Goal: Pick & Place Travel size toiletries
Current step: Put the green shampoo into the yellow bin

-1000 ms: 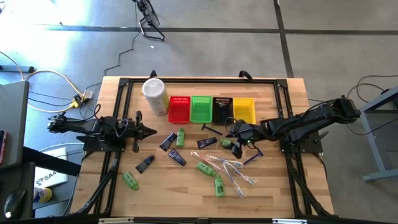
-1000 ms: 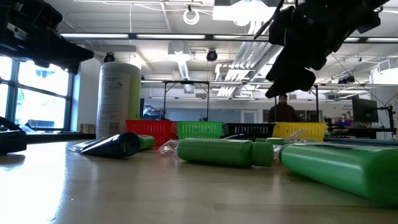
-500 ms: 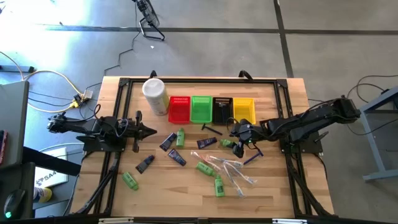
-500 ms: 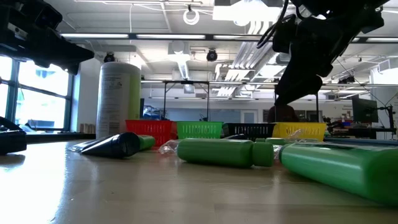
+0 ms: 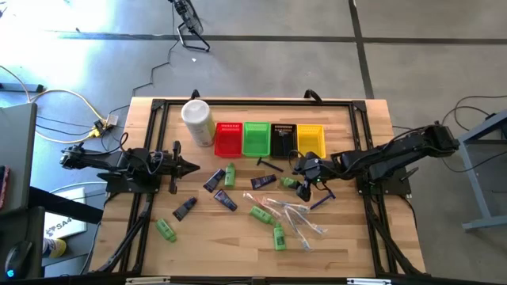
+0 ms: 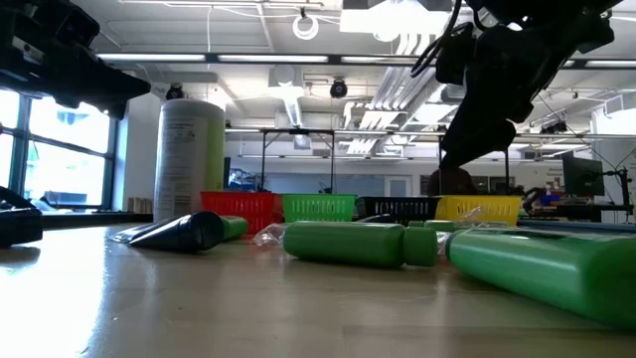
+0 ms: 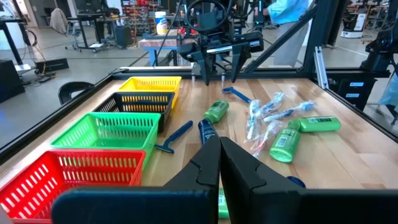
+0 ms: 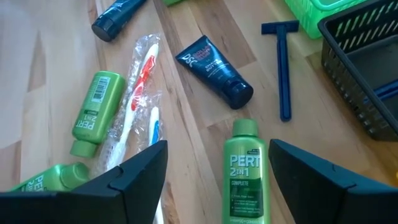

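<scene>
The toiletries lie scattered on the wooden table: green bottles [image 5: 260, 214], dark tubes [image 5: 225, 199], clear-wrapped toothbrushes [image 5: 297, 218] and a blue razor [image 8: 283, 68]. My right gripper [image 5: 299, 184] hangs open, slanting down over one green bottle [image 8: 245, 171]. That bottle lies flat on its side, cap toward the table's left, and shows between the two fingers [image 8: 143, 168] with a gap on each side. A dark tube [image 8: 214, 71] lies just beyond it. My left gripper [image 5: 186, 166] waits shut at the table's left, pointing level across the table.
Red [image 5: 228, 138], green [image 5: 256, 137], black [image 5: 283, 137] and yellow [image 5: 310, 138] baskets stand in a row at the far side, with a tall white canister [image 5: 198, 120] to their left. The black basket [image 8: 367, 74] is close beside my right gripper.
My right gripper has tipped its fingers a little further down toward the green bottle below it, staying open and in place. Nothing on the table has moved.
</scene>
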You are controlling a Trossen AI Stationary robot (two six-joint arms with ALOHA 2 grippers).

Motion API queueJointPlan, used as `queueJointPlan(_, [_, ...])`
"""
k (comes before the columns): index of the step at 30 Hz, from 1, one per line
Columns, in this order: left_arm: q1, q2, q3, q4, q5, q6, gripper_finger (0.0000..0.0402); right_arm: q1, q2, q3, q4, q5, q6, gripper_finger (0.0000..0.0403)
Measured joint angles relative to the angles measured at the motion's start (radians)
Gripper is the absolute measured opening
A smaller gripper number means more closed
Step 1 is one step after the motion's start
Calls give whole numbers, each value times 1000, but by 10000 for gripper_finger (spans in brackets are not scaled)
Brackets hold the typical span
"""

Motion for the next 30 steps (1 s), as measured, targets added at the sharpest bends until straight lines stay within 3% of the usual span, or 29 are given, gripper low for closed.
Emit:
queueJointPlan(18, [0, 0, 0, 0, 1, 0, 7, 0, 18, 0, -60, 55, -23, 270])
queueJointPlan(30, [0, 0, 0, -1, 4, 0, 7, 0, 141, 1, -52, 51, -16, 270])
